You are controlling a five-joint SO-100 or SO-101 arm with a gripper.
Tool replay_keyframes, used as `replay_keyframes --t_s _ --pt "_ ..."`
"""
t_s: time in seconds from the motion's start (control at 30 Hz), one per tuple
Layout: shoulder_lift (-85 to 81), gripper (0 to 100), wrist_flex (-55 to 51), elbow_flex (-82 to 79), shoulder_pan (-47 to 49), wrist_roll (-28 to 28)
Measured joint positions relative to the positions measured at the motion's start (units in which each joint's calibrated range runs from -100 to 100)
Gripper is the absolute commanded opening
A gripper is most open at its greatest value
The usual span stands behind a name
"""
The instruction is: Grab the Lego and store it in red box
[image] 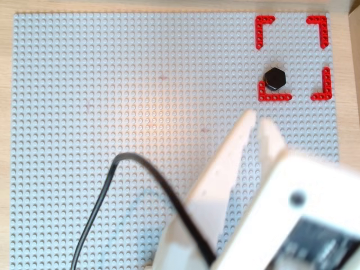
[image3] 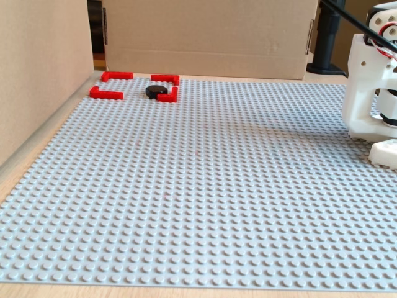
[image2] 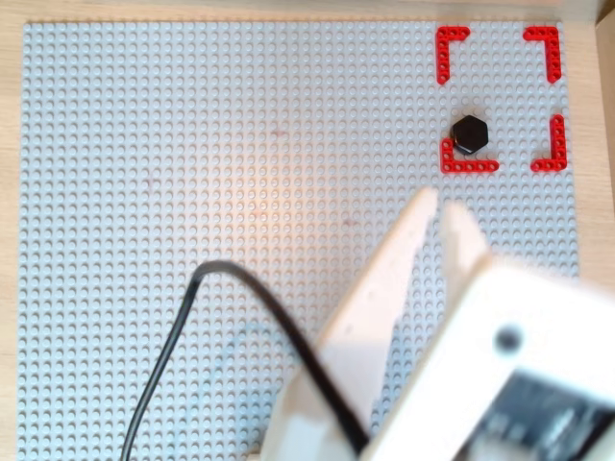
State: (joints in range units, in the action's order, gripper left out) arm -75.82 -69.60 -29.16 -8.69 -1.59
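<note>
Though small, the glossy black hexagonal Lego (image: pixel 275 79) looks light, rigid and slippery, so a pinch across two opposite flat sides seems safest. It sits inside the red box (image: pixel 264 25) of four thin L-shaped brackets, touching the bracket nearest the white two-finger gripper (image: pixel 258 117) in both overhead views. That gripper hangs just short of the box, fingers slightly parted and empty. Underneath lies a grey studded baseplate (image3: pixel 205 180), with brown cardboard walls (image3: pixel 205 31) behind the box.

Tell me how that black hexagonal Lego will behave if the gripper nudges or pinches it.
The Lego looks flat and low in the fixed view, so tipping or rolling seems unlikely. Its glossy surface may slip between fingers. It looks rigid and probably light; a nudge would likely slide it across the studs.
</note>
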Motion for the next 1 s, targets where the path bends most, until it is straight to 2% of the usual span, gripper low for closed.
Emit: replay_keyframes --t_s 0.27,0.5,1.0 --pt "-19.5 1 -14.2 0.9 3.0 0.0" --pt "-22.9 1 -25.0 1.2 2.5 0.1" --pt "-22.9 1 -28.4 3.4 2.5 0.1"
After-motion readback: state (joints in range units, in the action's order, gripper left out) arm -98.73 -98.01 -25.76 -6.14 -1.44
